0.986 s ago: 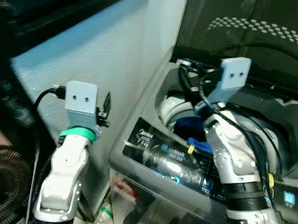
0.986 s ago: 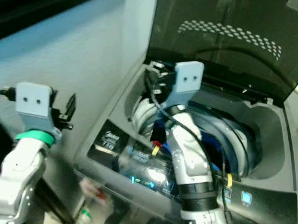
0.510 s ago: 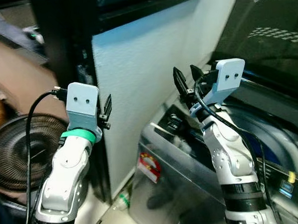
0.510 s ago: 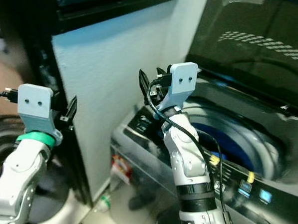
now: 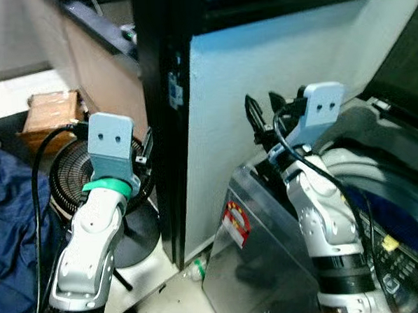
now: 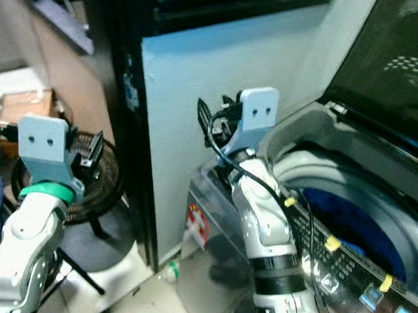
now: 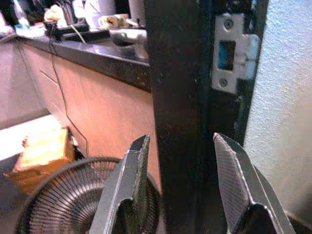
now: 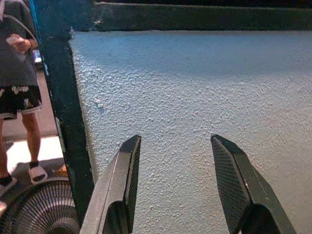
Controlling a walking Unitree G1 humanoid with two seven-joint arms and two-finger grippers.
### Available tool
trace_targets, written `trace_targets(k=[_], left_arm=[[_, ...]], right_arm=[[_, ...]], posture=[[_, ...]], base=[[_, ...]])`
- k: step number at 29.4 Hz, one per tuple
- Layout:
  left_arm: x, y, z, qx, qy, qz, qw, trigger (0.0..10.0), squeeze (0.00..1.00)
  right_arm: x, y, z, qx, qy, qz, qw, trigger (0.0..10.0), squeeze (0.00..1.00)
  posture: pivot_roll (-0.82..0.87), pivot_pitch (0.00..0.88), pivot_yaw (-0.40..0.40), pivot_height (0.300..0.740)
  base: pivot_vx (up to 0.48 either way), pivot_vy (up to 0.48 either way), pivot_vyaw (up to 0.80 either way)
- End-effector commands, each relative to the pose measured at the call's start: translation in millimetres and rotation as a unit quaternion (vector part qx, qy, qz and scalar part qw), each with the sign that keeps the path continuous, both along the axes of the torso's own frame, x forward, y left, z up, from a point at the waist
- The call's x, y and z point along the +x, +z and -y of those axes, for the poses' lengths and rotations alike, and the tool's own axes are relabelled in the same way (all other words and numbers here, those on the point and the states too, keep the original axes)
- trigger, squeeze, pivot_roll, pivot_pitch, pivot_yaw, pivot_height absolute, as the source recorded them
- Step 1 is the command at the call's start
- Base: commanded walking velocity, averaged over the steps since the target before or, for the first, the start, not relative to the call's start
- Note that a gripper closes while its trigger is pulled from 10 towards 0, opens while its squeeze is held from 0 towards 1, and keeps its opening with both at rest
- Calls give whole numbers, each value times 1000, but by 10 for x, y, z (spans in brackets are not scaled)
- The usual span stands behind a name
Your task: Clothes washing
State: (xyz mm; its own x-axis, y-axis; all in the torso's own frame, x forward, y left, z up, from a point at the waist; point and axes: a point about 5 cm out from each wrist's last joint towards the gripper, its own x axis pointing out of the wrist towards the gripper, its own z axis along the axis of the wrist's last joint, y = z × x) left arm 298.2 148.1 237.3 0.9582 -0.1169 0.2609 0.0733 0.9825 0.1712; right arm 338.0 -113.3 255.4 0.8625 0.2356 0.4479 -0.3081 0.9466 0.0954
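blue clothes (image 6: 342, 216), black fan (image 5: 66, 181)

fan (image 5: 77, 177) left | door frame (image 5: 162, 131) middle | washing machine (image 6: 324, 213) right, clothes (image 6: 345, 219) inside

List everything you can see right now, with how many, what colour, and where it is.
Washing machine: one, grey, lid open, on the robot's right.
Clothes: blue, inside the drum.
Wall: one, pale textured, ahead.
Door frame: one, black, left of the wall.
Fan: one, black, on the floor at left.
Cardboard box: one, brown, behind the fan.
Blue fabric: one heap, far left.
Bottle: one, green-capped, on the floor.
Person: one, dark clothes, beyond the doorway.
Left end effector: open, facing the door frame.
Right end effector: open, facing the wall.
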Motion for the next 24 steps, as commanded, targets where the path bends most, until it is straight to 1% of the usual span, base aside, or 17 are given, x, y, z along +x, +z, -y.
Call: trace_targets(k=[1,9,10,13,24], left_arm=[[2,-24,5,4,-1,-7,1000,10000,0],[-2,-14,11,3,-4,-5,1000,10000,0],[-2,-13,9,-2,-4,-6,1000,10000,0],[-2,-12,3,-7,-4,-8,1000,10000,0],[8,-4,21,-12,-10,-7,1000,10000,0]], right_arm=[[-8,-5,10,3,-3,0,1000,10000,0],[-6,-2,11,4,-4,1,1000,10000,0],[-8,0,16,19,-4,1,1000,10000,0],[-8,0,23,30,-7,-1,1000,10000,0],[-18,-2,22,40,-2,0,999,10000,0]], posture=[[56,45,-79,740],[56,48,-80,740],[56,48,-80,740],[56,48,-80,740],[55,45,-77,740]], base=[[0,0,800],[0,0,800],[0,0,775],[0,0,0],[0,414,0]])
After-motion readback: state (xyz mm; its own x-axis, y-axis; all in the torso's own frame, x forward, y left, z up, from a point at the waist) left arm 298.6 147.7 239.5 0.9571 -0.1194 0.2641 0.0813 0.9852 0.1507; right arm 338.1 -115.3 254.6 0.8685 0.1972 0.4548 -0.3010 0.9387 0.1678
